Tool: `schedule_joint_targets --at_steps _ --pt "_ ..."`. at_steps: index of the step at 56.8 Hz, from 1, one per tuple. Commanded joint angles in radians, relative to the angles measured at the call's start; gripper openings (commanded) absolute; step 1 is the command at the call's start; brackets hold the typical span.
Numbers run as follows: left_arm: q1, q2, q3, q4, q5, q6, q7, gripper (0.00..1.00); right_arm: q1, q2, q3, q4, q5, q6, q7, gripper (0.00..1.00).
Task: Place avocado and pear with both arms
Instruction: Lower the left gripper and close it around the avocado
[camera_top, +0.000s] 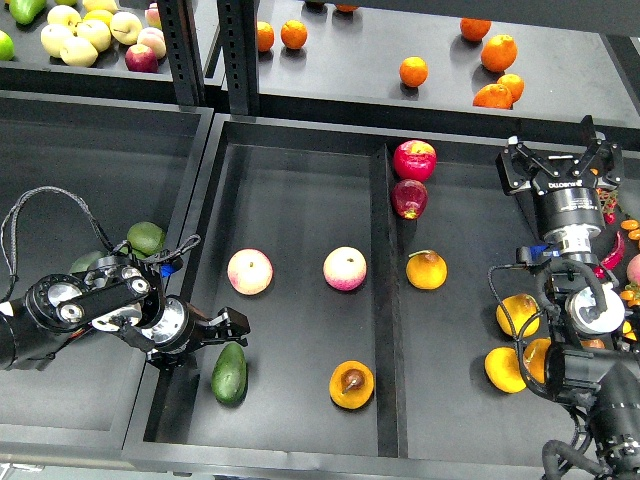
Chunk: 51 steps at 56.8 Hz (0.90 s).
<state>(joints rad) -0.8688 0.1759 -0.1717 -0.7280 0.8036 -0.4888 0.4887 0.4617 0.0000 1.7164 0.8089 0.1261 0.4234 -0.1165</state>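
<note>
Head view: left end effector (237, 327), fingers spread and empty, sits just above the avocado (229, 373) lying in the tray (300, 200). The pear (351, 384) rests well to its right. Right end effector (560, 150), fingers spread and empty, hovers well apart from both.

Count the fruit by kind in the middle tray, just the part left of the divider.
pink-yellow apples: 2
avocado: 1
pear: 1
Total: 4
</note>
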Motion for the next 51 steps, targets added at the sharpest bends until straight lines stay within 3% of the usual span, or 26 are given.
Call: schedule_joint_targets --at_steps 1,51 --pt "0.002 -0.024 0.0 0.028 0.002 0.0 0.0 0.99 0.0 0.0 0.0 0.003 0.003 0.001 0.0 0.99" --pt "0.014 -0.101 0.009 0.121 0.003 0.0 0.0 0.99 -0.003 0.0 0.003 0.041 0.009 0.001 0.001 0.99"
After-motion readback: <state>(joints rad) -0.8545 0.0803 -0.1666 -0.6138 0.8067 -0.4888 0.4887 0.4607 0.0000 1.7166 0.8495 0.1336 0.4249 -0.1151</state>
